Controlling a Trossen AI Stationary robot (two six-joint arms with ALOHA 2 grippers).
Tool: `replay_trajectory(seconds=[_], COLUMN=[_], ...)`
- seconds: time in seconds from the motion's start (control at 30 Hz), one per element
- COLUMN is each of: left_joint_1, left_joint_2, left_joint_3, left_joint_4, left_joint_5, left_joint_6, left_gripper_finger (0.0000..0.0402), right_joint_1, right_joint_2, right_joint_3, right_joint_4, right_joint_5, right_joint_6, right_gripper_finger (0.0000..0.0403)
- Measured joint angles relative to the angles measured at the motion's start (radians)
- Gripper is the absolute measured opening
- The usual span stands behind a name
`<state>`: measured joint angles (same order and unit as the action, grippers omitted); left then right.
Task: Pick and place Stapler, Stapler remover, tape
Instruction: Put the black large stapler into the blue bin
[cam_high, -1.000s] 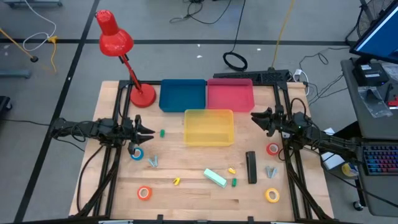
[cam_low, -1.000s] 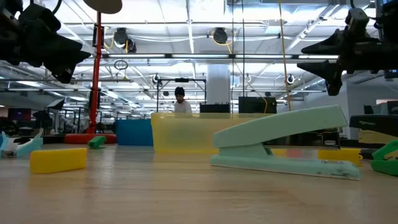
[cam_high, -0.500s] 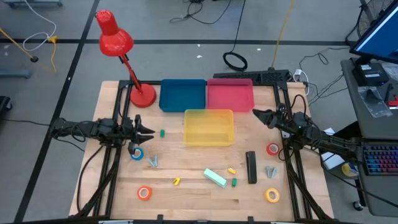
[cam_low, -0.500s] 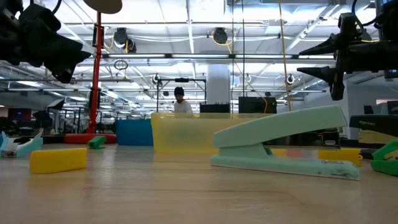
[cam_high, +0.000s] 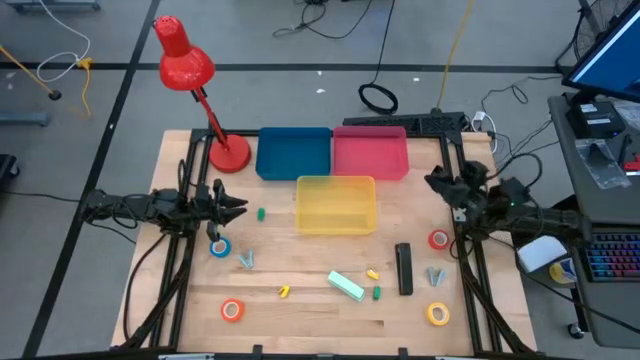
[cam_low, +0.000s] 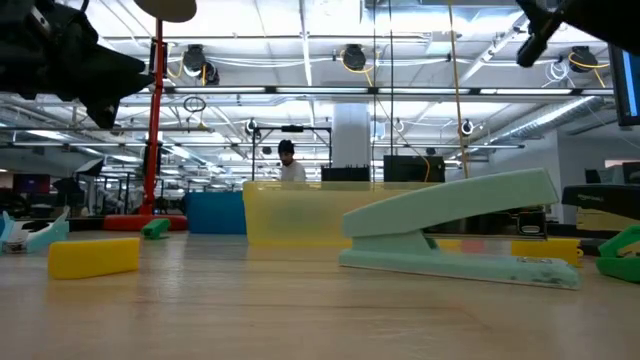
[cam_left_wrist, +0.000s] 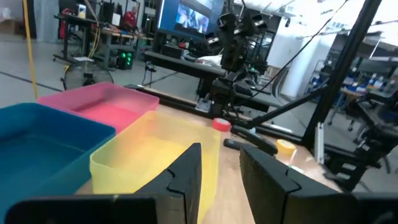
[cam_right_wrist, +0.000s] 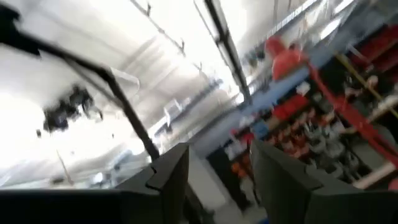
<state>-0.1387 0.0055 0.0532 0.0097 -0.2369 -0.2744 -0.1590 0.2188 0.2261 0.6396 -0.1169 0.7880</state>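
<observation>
A mint-green stapler (cam_high: 347, 286) (cam_low: 450, 228) lies on the wooden table in front of the yellow bin, and a black stapler (cam_high: 403, 269) lies to its right. Grey claw-shaped stapler removers lie at the left (cam_high: 247, 259) and the right (cam_high: 435, 275). Tape rolls lie flat: blue (cam_high: 219, 247), orange (cam_high: 232, 310), red (cam_high: 438, 239), yellow (cam_high: 438, 314). My left gripper (cam_high: 243, 205) (cam_left_wrist: 221, 149) hovers open and level above the table's left side, pointing at the yellow bin. My right gripper (cam_high: 432, 180) (cam_right_wrist: 217, 146) is open, raised high at the right and tipped upward.
The yellow bin (cam_high: 336, 226) stands mid-table, with a blue bin (cam_high: 293, 172) and a pink bin (cam_high: 371, 172) behind it. A red desk lamp (cam_high: 228, 155) stands at the far left. Small green (cam_high: 260, 213) and yellow (cam_high: 284, 292) pieces lie scattered.
My right gripper has risen, drawn back toward the table's right edge and tipped its fingers upward, so that it looks at the ceiling. Its fingers keep the same gap. Nothing on the table has moved.
</observation>
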Motion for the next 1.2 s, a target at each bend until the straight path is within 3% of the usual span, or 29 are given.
replay_trajectory(seconds=[0.17, 0.3, 0.5, 0.63, 0.77, 1.0, 1.1, 1.2], left_joint_1=[0.0, 0.0, 0.0, 0.0, 0.0, 0.0, 0.0, 0.0], left_joint_2=[0.0, 0.0, 0.001, 0.001, 0.001, 0.001, 0.001, 0.001], left_joint_3=[0.001, 0.001, 0.001, 0.002, 0.002, 0.003, 0.003, 0.003], left_joint_4=[0.001, 0.001, 0.0, 0.0, 0.0, 0.0, 0.0, 0.0], left_joint_5=[0.0, 0.001, 0.001, 0.001, 0.001, 0.0, 0.0, 0.0], left_joint_6=[-0.095, -0.148, -0.201, -0.205, -0.203, -0.203, -0.202, -0.202], left_gripper_finger=[0.0111, 0.0111, 0.0111, 0.0111, 0.0111, 0.0111, 0.0111, 0.0111], right_joint_1=[0.115, 0.194, 0.293, 0.339, 0.381, 0.469, 0.512, 0.541], right_joint_2=[0.207, 0.393, 0.62, 0.725, 0.784, 0.797, 0.796, 0.796], right_joint_3=[0.182, 0.39, 0.733, 0.915, 1.012, 1.029, 1.029, 1.029], right_joint_4=[-0.111, -0.439, -1.023, -1.329, -1.544, -1.846, -1.928, -1.937], right_joint_5=[-0.053, -0.07, -0.072, -0.07, -0.072, -0.206, -0.205, -0.201], right_joint_6=[-0.113, -0.129, -0.024, 0.144, 0.362, 0.83, 0.949, 1.025], right_gripper_finger=[0.0167, 0.0164, 0.0138, 0.0114, 0.0087, 0.0025, 0.0004, 0.001])
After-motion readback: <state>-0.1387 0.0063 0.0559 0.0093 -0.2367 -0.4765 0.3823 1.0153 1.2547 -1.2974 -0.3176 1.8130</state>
